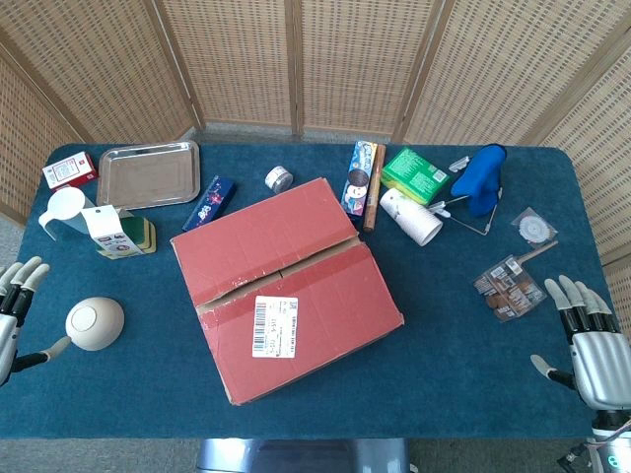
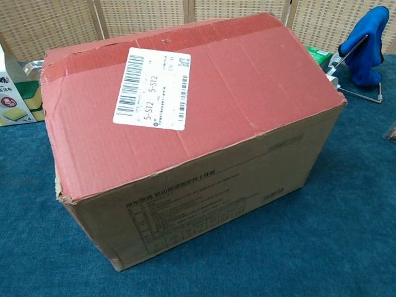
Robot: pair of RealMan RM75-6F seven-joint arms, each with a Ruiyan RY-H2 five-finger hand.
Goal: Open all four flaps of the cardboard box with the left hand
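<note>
At the far left edge of the tabletop (image 1: 463,394), well left of the cardboard box (image 1: 286,288), the left robot hand (image 1: 12,310) rests released, fingers apart and holding nothing, just beside a round cream object (image 1: 95,323). The box sits mid-tabletop, its red-taped flaps (image 2: 204,80) closed flat, a white barcode label (image 2: 152,87) on top. Behind the box lies a metal tray (image 1: 149,173). Well right of the box, the right robot hand (image 1: 592,340) lies released too, fingers spread.
</note>
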